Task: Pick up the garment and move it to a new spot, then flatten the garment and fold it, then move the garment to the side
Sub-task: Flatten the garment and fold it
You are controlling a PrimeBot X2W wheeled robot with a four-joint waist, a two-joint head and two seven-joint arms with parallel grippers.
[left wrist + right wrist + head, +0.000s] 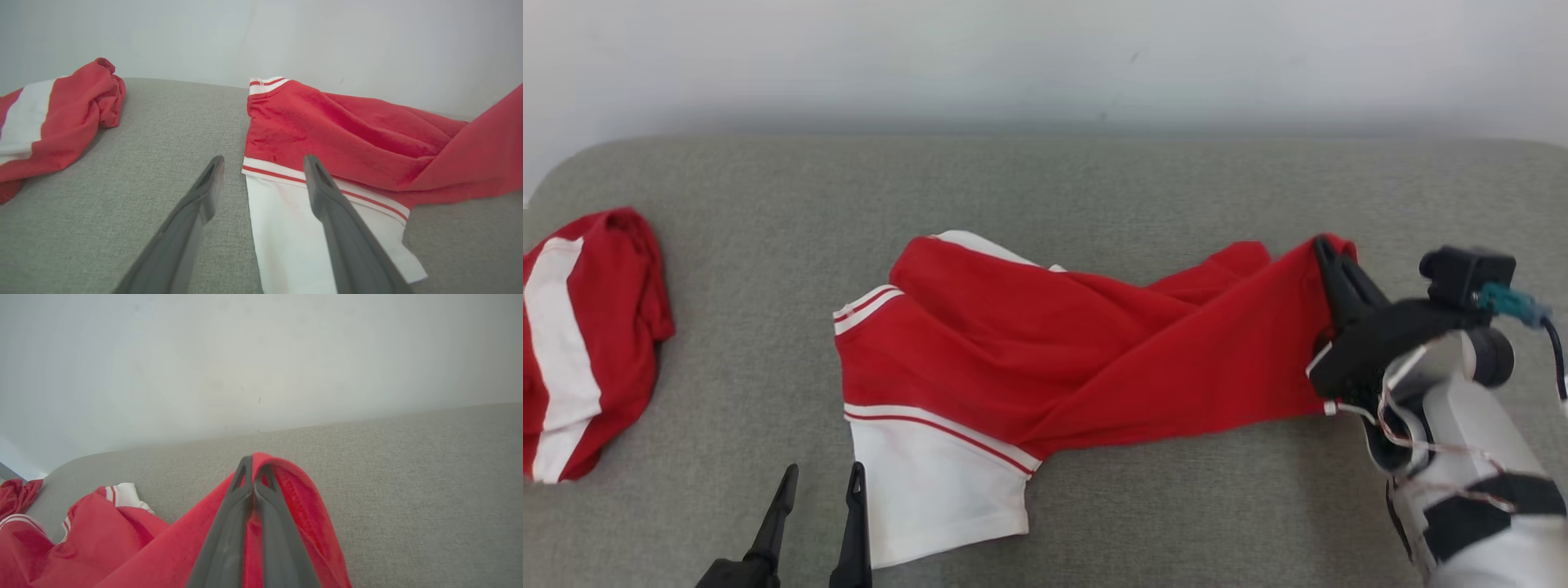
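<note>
Garment (pixel 1094 359), a red shirt with white bands, is caught at its right end by the right pincer (pixel 1327 249), whose two dark fingers are pressed tight together on a fold of the red cloth. In the right wrist view the cloth wraps over the right pincer's (pixel 255 465) closed tips and drapes down on both sides of them. Behind the pincer its pale forearm (pixel 1478 457) enters from the lower right corner of the head view.

From the held end the red cloth runs leftward in a long twisted band. It is raised near the pincer and sinks onto the grey surface (pixel 1176 506) toward the middle, where it bunches in slanting folds. At the garment's left end a white panel edged with thin red stripes lies flat on the surface, and another striped white edge peeks out on the far side.

The left pincer (pixel 823 469) sits at the near edge with its jaws spread wide, holding nothing. One finger is over bare surface, the other over the left edge of the white panel. It does not touch the cloth.

Well apart to the left, a second piece of clothing (pixel 588 327), also red and white, lies crumpled at the surface's left end. A pale wall (pixel 1045 57) stands behind.
</note>
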